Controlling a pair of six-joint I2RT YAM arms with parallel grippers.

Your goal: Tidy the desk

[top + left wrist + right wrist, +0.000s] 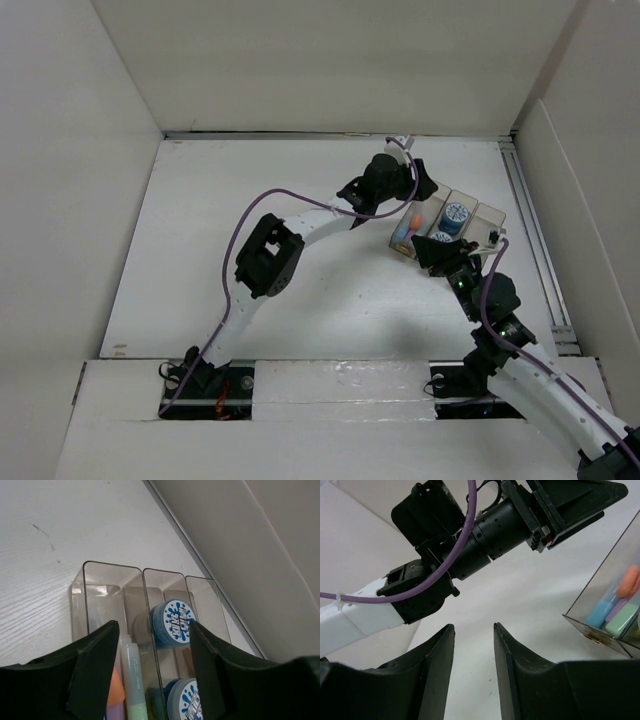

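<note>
Desk (230, 200): white tabletop, white panel walls (330, 60) around it, metal rail (532, 235) along the right edge. A clear tray (487, 218) at far right holds pens (131, 680) in one compartment and two blue tins (172, 622) in the middle one. Left gripper (154, 626) hovers over the tray, released and empty. Right gripper (473, 627) is near the tray's near end, jaws parted, grasping nothing.

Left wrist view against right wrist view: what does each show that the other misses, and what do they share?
Only the left wrist: all three compartments of the translucent tray from above, with two blue round tins in the middle one. Only the right wrist: the right gripper, open and empty, and the left arm with its purple cable. Both: the tray, the pastel pens in its end compartment, the white desk.
</note>
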